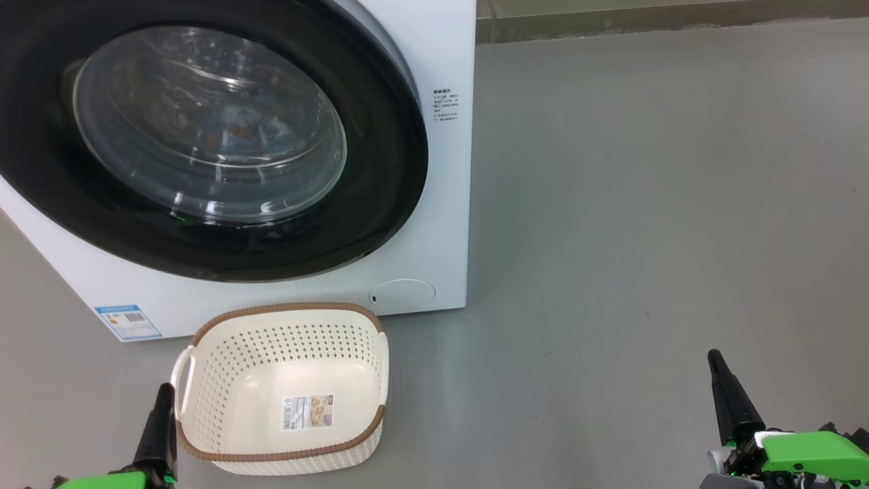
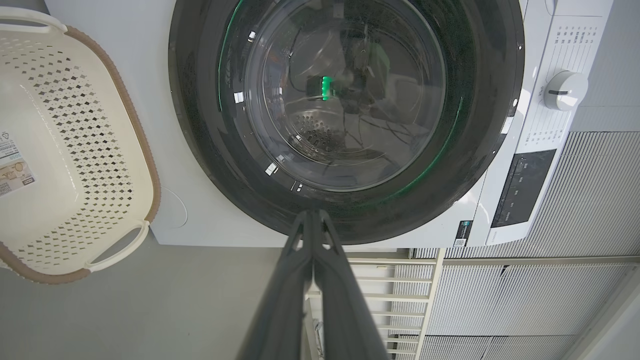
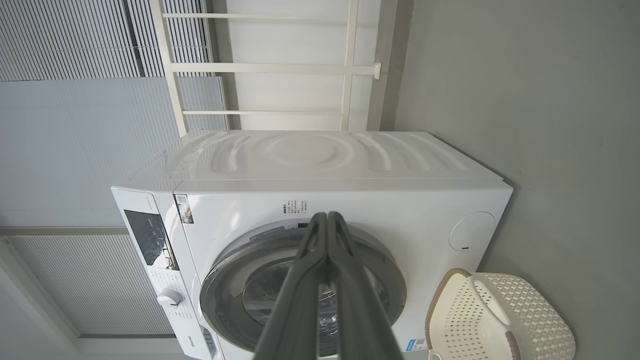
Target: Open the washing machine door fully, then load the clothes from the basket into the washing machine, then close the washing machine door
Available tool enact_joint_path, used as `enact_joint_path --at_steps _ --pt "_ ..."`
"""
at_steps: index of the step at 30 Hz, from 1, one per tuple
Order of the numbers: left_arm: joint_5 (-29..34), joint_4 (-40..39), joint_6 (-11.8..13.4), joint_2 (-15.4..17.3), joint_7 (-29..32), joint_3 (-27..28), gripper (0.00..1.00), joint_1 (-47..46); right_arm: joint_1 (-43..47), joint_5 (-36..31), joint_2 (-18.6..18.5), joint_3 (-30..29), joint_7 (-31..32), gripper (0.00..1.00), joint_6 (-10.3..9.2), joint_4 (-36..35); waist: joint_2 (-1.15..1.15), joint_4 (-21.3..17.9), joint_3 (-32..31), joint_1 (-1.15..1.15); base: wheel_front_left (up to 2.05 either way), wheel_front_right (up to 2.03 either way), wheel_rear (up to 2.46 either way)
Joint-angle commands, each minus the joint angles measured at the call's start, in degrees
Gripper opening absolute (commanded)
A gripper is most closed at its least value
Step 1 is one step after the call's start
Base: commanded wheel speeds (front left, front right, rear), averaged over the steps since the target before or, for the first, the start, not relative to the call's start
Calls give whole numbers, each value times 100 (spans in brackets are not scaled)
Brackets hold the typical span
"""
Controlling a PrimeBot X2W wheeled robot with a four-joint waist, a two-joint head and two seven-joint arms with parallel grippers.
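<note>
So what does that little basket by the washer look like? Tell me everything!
The small cream-white perforated plastic basket has a brown woven-look rim, looped side handles and a paper label on its bottom. It is empty and sits upright on the grey floor, close before the white washing machine; whether they touch is unclear.

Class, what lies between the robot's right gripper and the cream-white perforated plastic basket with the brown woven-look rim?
Just bare grey floor: in the head view nothing lies between the right gripper and the cream-white perforated basket.

Grey floor (image 1: 645,204) carries the washing machine (image 1: 448,238) and, just beside it, the basket (image 1: 224,380)
</note>
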Motion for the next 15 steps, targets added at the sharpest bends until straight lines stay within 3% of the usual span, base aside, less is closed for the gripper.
enact_joint_path --at_steps 1,15 --pt "37 -110 -67 85 59 199 0 -230 -232 -25 -20 99 45 0 9 -140 0 0 0 0 0 0 0" --pt "44 -110 -67 79 66 208 0 -231 -234 -36 -11 87 55 0 9 -139 0 0 0 0 0 0 0"
